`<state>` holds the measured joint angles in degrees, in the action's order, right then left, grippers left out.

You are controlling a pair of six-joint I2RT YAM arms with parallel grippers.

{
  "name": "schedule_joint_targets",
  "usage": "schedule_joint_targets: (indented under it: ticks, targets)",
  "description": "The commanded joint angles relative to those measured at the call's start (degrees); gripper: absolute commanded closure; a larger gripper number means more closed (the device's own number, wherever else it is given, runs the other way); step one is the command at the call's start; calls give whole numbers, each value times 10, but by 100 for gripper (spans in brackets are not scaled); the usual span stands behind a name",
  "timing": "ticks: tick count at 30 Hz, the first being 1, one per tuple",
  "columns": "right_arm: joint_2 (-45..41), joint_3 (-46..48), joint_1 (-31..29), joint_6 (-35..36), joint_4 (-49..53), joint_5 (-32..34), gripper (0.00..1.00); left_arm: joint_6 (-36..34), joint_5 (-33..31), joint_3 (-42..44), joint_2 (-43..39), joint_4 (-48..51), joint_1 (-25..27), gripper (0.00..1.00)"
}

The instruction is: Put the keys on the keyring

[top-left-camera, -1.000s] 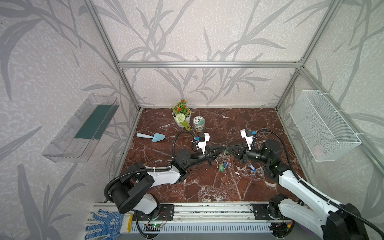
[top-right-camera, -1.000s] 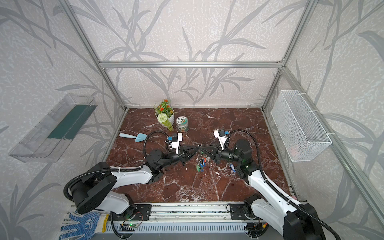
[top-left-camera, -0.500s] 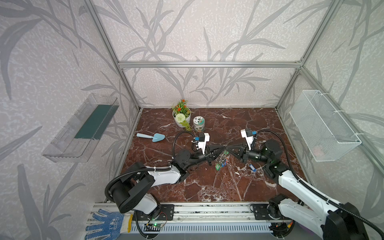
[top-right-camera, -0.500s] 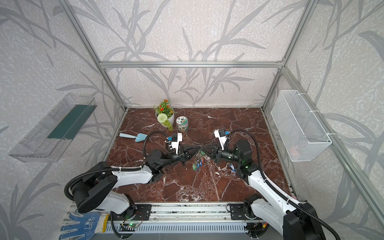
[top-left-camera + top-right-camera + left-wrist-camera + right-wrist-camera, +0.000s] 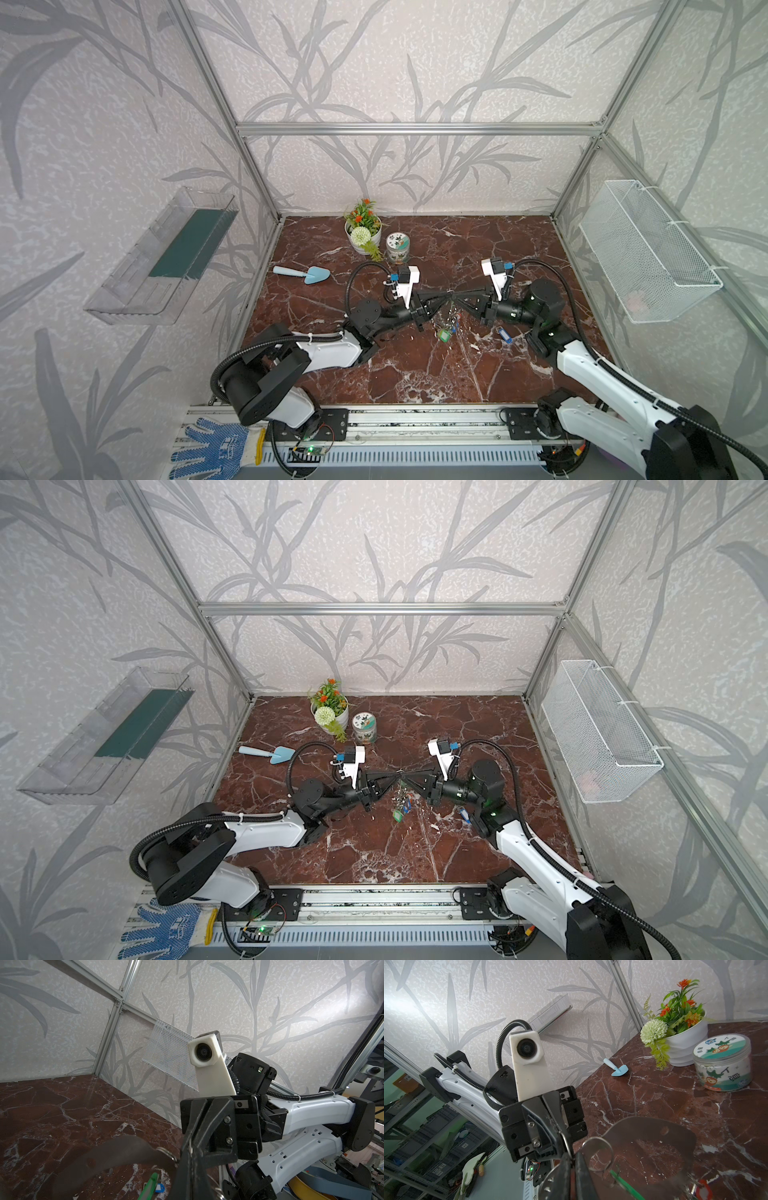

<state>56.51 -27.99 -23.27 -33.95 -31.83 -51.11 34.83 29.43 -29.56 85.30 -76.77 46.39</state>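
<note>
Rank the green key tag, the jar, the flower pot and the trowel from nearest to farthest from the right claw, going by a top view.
From the right claw:
1. green key tag, just in front of it, mid-table.
2. jar, behind it and to the left.
3. flower pot, beside the jar, farther left.
4. trowel, far left, near the wall.

Shows the keyring [image 5: 116, 1153] only as a dark blur in the left wrist view, cropped by the picture's edge. Crops a green key [image 5: 151, 1187] under the keyring, half hiding a blue key [image 5: 159, 1188]. Blurs and crops a red key [image 5: 705, 1190] below the keyring in the right wrist view. Cannot tell what the right gripper [image 5: 572, 1162] pinches beside the keyring: tips blurred, cropped. Too small in a top view to separate the keys [image 5: 452, 322] under the keyring.
</note>
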Motion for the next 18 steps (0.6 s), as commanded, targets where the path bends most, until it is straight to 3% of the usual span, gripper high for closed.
schedule_joint_targets:
  ticks: [1, 4, 8, 18]
  targets:
    - [-7, -4, -3, 4, -24, -7, 94, 12, 16, -4, 2, -39, 5, 100]
    - [-7, -1, -4, 2, -32, -8, 100, 12, 16, -3, 6, -38, 5, 100]
    - [-13, 3, -4, 10, -25, -8, 100, 12, 21, -6, 1, -19, 3, 100]
    - [-26, -22, -4, 110, 87, 4, 100, -1, 89, -6, -43, 97, -33, 99]
